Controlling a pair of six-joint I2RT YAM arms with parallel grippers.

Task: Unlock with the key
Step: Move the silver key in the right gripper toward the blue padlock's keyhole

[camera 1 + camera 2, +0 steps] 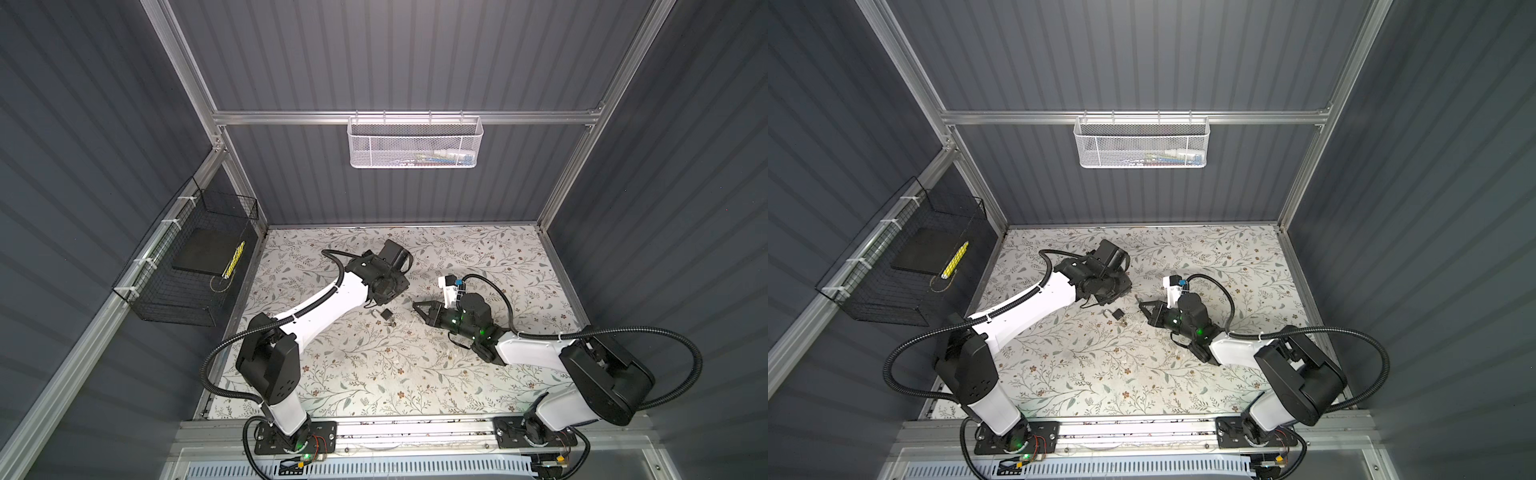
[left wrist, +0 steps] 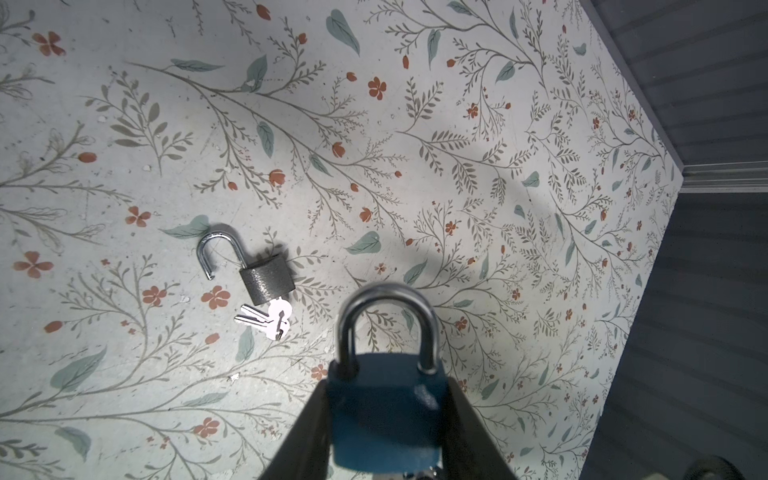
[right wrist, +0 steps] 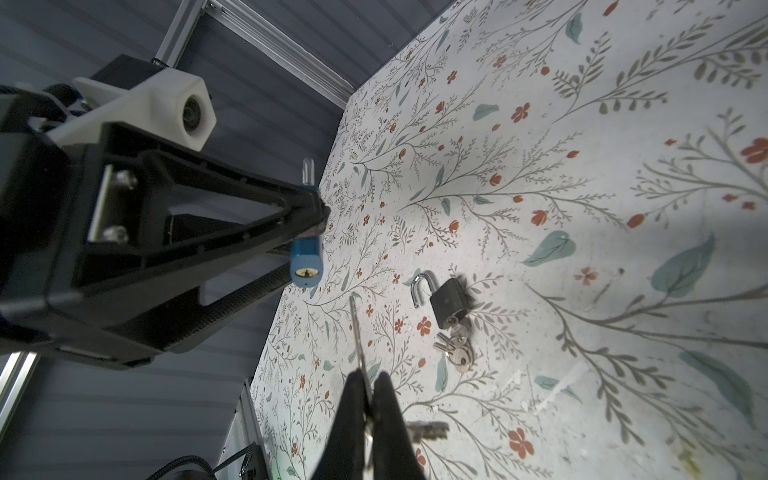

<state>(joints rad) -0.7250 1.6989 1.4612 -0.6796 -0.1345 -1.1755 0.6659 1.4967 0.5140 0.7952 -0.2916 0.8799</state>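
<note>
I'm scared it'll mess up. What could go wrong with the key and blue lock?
The thin key, pinched in the right gripper, may miss the small keyhole of the blue padlock and bend or slip. A push might twist the padlock in the left gripper.

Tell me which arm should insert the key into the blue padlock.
Right. The right end effector pinches the key, blade aimed toward the blue padlock, which the left end effector holds with the keyhole facing it.
</note>
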